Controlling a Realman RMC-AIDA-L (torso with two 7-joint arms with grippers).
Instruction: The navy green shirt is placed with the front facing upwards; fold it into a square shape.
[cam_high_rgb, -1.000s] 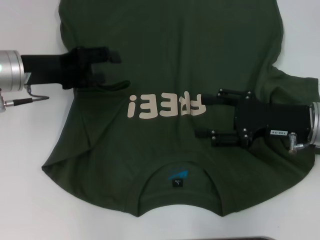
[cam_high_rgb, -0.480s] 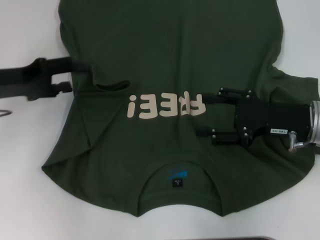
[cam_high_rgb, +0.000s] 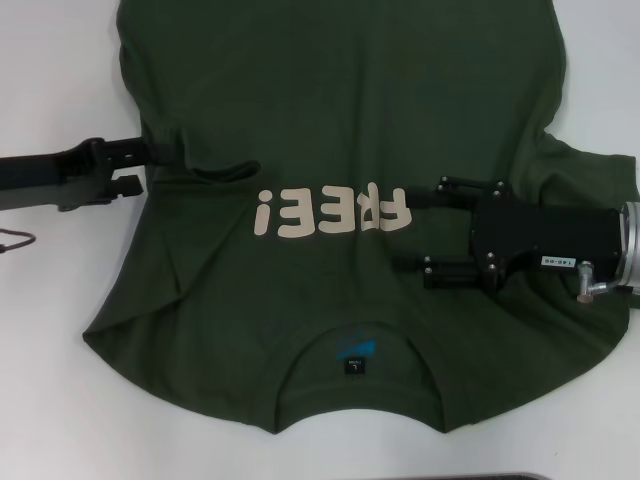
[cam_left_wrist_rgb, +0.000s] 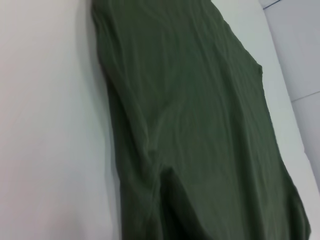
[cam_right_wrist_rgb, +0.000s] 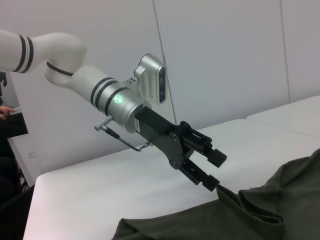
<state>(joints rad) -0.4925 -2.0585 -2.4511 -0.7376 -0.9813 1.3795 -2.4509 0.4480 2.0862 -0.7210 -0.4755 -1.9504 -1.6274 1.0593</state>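
While the navy green shirt (cam_high_rgb: 340, 200) lies spread front-up on the white table (cam_high_rgb: 60, 400), both arms reach in from the sides.

Shirt: it covers most of the head view, collar at 6 o'clock, hem past 12 o'clock; the cream lettering (cam_high_rgb: 332, 212) reads upside down at centre, and the teal-and-black label (cam_high_rgb: 356, 352) sits inside the collar.

Left gripper (cam_high_rgb: 140, 168): at 9 o'clock in the head view, low at the shirt's side edge. Its jaws are parted, the upper finger over the fabric edge and the lower one just off it on the table; whether cloth lies between them I cannot tell. A raised fold (cam_high_rgb: 215, 172) runs from the fingertips toward the lettering.

Right gripper (cam_high_rgb: 425, 228): at 3 o'clock, over the shirt beside the end of the lettering, fingers released and well spread, nothing between them.

Left wrist view: only the shirt (cam_left_wrist_rgb: 200, 130), wrinkled, with a dark crease, beside bare table (cam_left_wrist_rgb: 50, 125); no fingers show.

Right wrist view: it alone shows the left gripper (cam_right_wrist_rgb: 214, 170) from across the table, angled down, its lower fingertip touching the lifted shirt edge (cam_right_wrist_rgb: 235, 200).
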